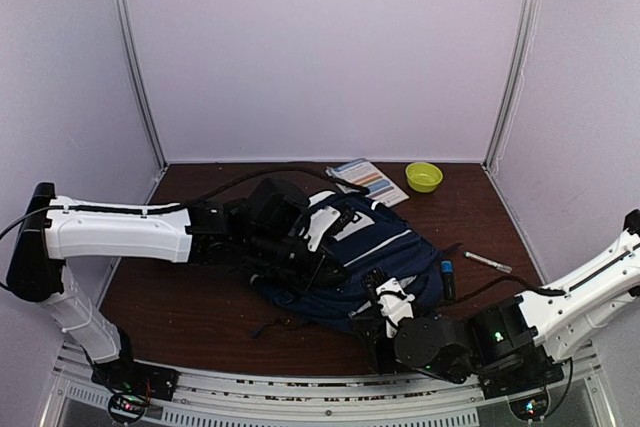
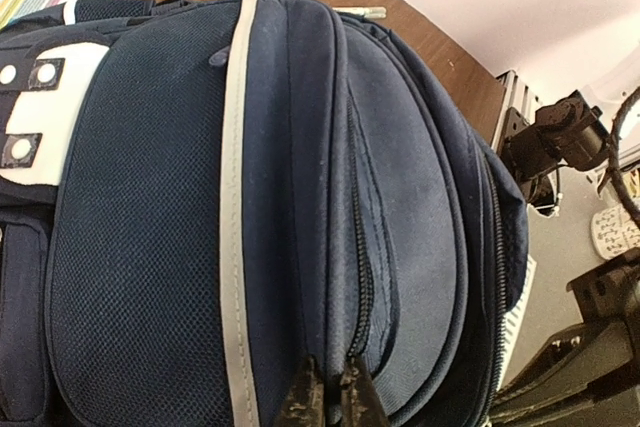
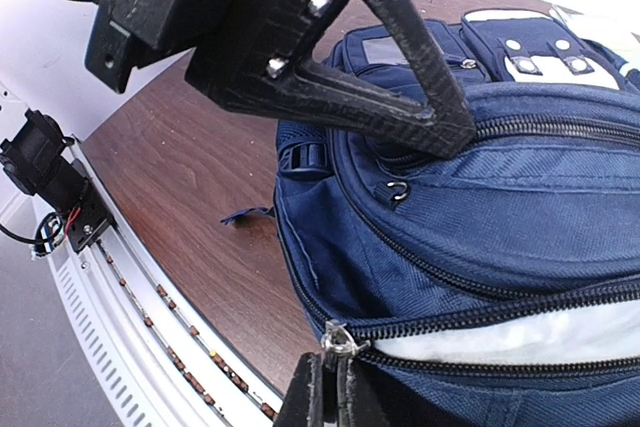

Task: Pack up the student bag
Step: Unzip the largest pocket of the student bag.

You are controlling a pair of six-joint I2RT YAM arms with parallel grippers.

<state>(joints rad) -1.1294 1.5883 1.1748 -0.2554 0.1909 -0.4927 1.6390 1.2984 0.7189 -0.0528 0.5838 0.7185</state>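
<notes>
**A:** Any writing you can read?

**B:** None. The sheet (image 1: 368, 180) at the far edge has coloured bands, but its print is too small. The white patch (image 2: 40, 107) on the student bag (image 1: 385, 247) carries only dark tabs with round white studs.

**A:** Where does the bag lie?

**B:** Flat in the middle of the dark wood-grain surface (image 1: 190, 287), with its rounded end towards the right arm. Its near corner comes close to the surface's front edge, and a loose strap end (image 3: 245, 215) lies on the wood beside it.

**A:** Room around it?

**B:** Wood shows to the near left and at the far right, up to the lime-green bowl (image 1: 424, 176). On the right a pen (image 1: 488, 263) lies a little apart, and a blue-ended item (image 1: 447, 277) sits just beside the fabric.

**A:** Materials?

**B:** Navy woven cloth, a mesh panel (image 2: 140, 247) on the front, and a pale grey stripe (image 2: 235, 197) running along its length. Dark zips curve around the padded compartments.

**A:** And the arms?

**B:** The left end effector (image 2: 325, 402) has its fingers pressed together, with the tips at a zip line. The right end effector (image 3: 327, 387) is also closed. A metal zip slider (image 3: 338, 339) sits right at its tips, but I cannot tell whether it is pinched.
</notes>
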